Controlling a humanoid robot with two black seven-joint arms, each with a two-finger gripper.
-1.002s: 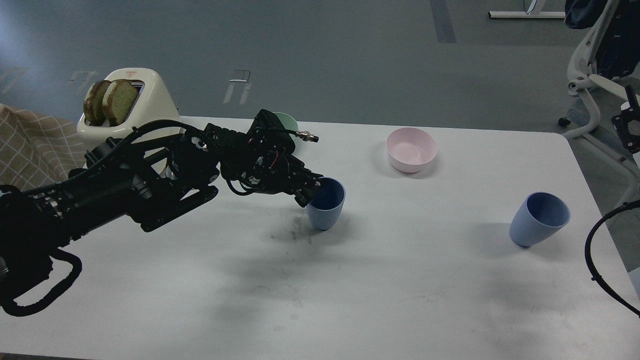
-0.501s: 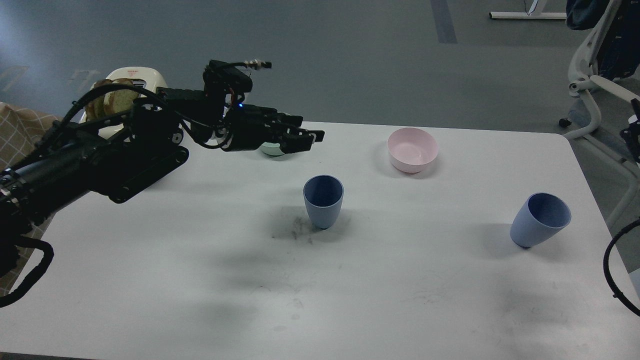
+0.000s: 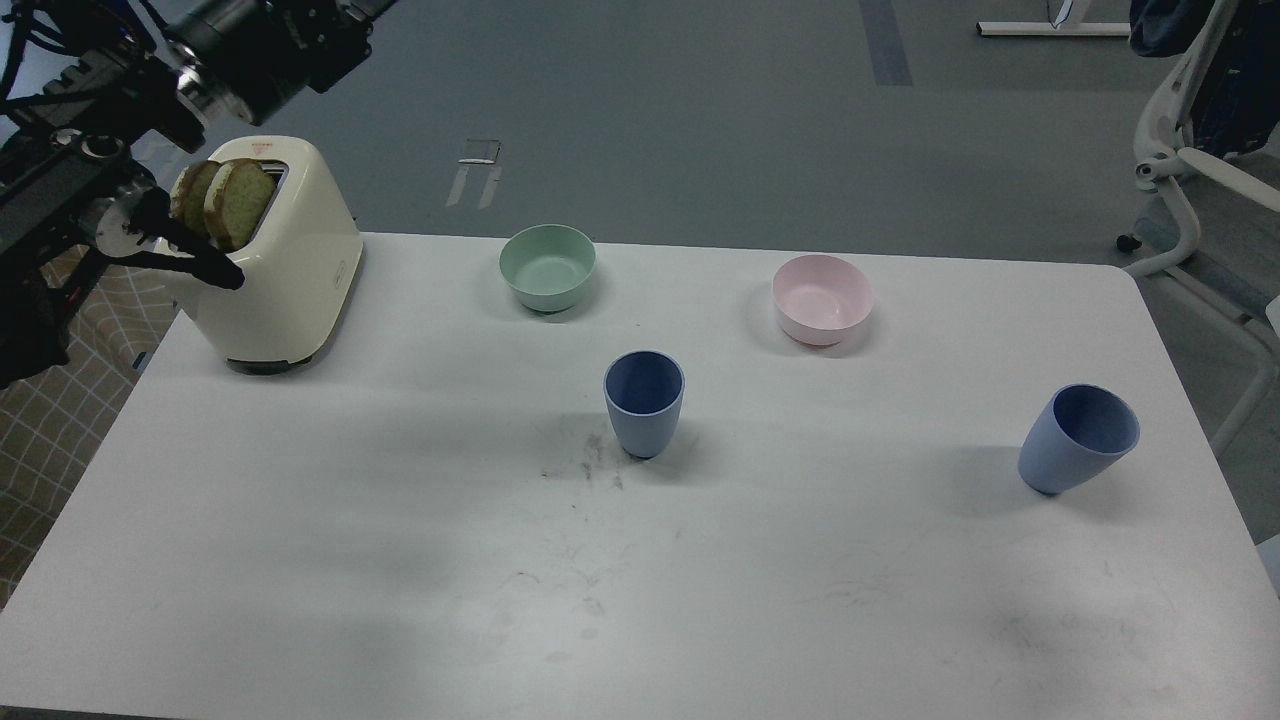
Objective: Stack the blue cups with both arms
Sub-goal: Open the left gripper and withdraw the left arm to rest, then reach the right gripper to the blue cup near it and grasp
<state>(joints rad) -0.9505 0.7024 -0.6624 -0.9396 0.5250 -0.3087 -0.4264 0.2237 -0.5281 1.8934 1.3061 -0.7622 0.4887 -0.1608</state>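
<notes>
Two blue cups stand upright and apart on the white table. One cup is at the middle and the other cup is near the right edge. Both are empty. My left arm is raised at the top left, above and to the left of the toaster. Its far end runs past the top edge, so the left gripper is out of view. My right arm and gripper are out of view. Nothing touches either cup.
A cream toaster with two bread slices stands at the back left. A mint-green bowl and a pale pink bowl sit behind the middle cup. A checked cloth lies left of the table, and a white chair stands to the right.
My left arm has let go of the middle cup, lifted away from it and swung up and left, its gripper leaving the view. The right arm's cable has left the right edge.
</notes>
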